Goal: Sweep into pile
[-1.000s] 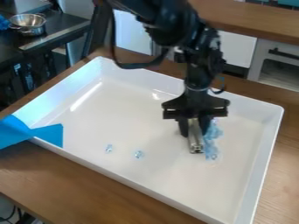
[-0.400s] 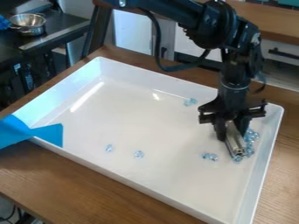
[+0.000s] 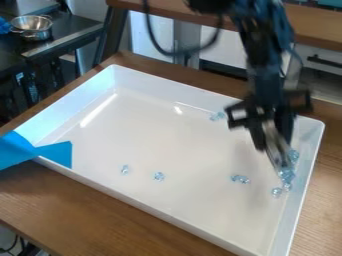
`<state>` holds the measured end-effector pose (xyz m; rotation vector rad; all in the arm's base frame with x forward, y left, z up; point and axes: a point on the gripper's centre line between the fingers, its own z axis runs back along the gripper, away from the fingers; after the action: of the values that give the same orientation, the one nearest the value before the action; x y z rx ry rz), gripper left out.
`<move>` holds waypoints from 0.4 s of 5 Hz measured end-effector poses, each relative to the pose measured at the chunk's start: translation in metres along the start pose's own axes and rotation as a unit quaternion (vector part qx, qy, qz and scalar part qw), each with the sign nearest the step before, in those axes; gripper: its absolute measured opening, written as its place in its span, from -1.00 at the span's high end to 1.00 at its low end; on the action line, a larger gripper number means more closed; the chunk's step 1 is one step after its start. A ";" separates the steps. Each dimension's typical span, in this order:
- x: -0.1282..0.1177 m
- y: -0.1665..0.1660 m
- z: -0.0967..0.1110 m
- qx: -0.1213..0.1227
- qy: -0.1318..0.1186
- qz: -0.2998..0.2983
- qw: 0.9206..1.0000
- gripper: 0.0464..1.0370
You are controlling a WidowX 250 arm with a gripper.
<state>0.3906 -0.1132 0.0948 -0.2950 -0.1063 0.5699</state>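
Observation:
At the right side of the white tray point(image 3: 167, 210), the black gripper point(image 3: 274, 132) hangs down, shut on a metal bar point(image 3: 275, 148) that slants toward the tray's right wall. Several clear blue pieces point(image 3: 287, 175) lie beside the bar's lower end, close to that wall. Left of them is a small cluster point(image 3: 240, 179). Another cluster point(image 3: 217, 116) rests by the back wall. Two separate bits, one point(image 3: 125, 169) and another point(image 3: 159, 176), lie toward the front left.
Blue tape point(image 3: 40, 151) covers part of the tray's left edge. The tray stands on a wooden table point(image 3: 87, 210). A steel pot point(image 3: 31, 27) is on a dark surface at the back left.
The gripper with the bar has moved right across the tray. Blue pieces beside the bar shifted right to the wall, while small clusters stayed behind at the back and middle.

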 end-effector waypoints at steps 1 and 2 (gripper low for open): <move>0.018 0.038 0.039 -0.021 -0.002 0.012 1.000 0.31; 0.023 0.075 0.055 0.001 -0.011 -0.016 1.000 0.31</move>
<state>0.3613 -0.0266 0.1244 -0.2847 -0.1321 0.5413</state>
